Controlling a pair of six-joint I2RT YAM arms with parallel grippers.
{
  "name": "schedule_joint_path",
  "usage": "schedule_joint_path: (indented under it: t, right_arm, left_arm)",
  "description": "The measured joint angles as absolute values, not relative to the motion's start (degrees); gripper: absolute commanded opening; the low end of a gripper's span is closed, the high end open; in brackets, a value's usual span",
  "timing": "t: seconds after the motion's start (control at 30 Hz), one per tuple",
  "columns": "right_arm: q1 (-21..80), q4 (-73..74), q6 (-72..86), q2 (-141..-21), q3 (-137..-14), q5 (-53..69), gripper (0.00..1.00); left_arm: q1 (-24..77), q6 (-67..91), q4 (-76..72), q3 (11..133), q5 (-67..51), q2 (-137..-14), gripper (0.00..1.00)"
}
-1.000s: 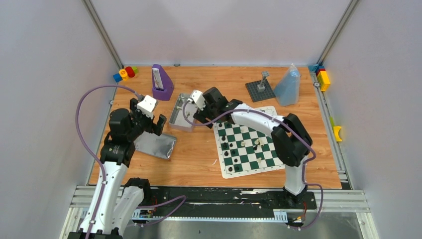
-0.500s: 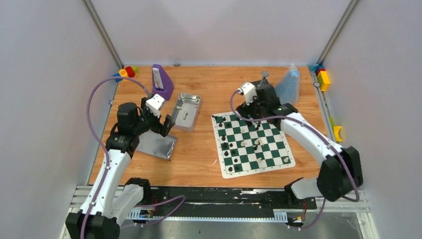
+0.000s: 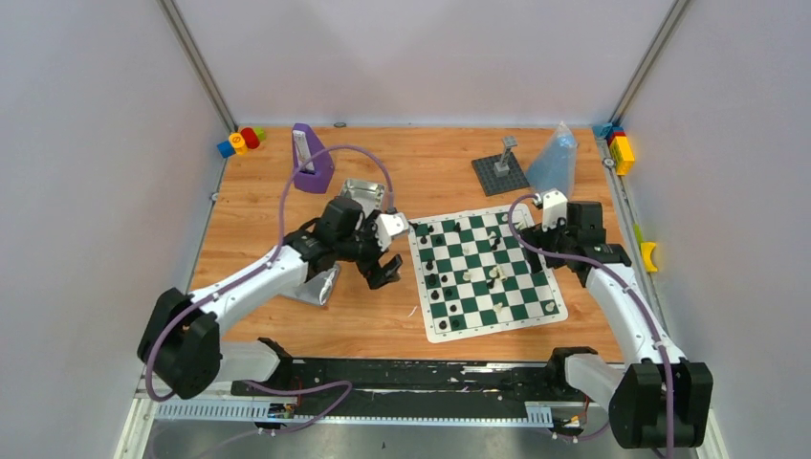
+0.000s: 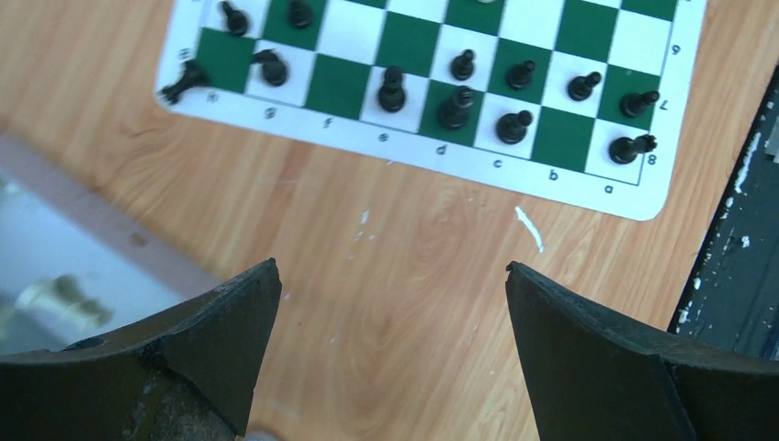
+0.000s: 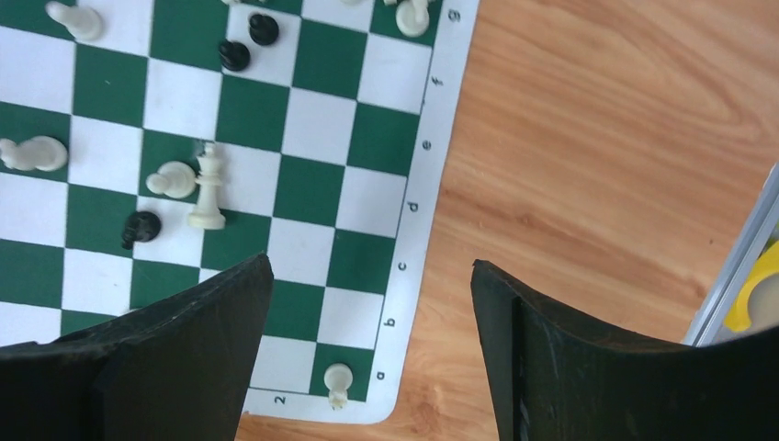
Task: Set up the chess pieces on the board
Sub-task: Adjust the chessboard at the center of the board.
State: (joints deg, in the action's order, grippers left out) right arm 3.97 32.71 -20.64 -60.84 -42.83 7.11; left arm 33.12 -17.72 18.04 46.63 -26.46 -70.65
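On the green-and-white checkered mat (image 5: 312, 188), black and cream plastic pieces (image 5: 208, 193) stand only partly arranged. Empty, the left gripper (image 4: 390, 303) and right gripper (image 5: 372, 303) gape.

The bench (image 3: 430, 163) has a wooden top of orange-brown colour, and the green and white board (image 3: 475, 258) lies flat on its right half. To the left of the board are a silver metal tin (image 3: 361, 188) and, nearer to the front, a flat silvery pouch (image 3: 323, 285), both partly covered by an arm. Along the far side stand a purple stand (image 3: 308, 160), a dark grey studded plate (image 3: 499, 174), a bluish plastic bag (image 3: 555, 164) just beside it, and coloured toy blocks (image 3: 241, 141) in the left corner.
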Motion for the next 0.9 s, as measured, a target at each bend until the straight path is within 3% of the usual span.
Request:
schedule_joint_path:
  t: [0.5, 0.9]
  right_arm:
    - [-1.61, 33.67, -21.08, -58.33, -39.35, 10.28, 0.81]
    - [-2.44, 33.67, -21.1, -58.28, -39.24, 11.35, 0.81]
  left_arm:
    - [45.36, -19.53, 4.03, 49.47, -25.15, -92.05, 0.78]
    - [48.03, -20.38, 0.38, 50.81, -21.69, -96.31, 0.62]
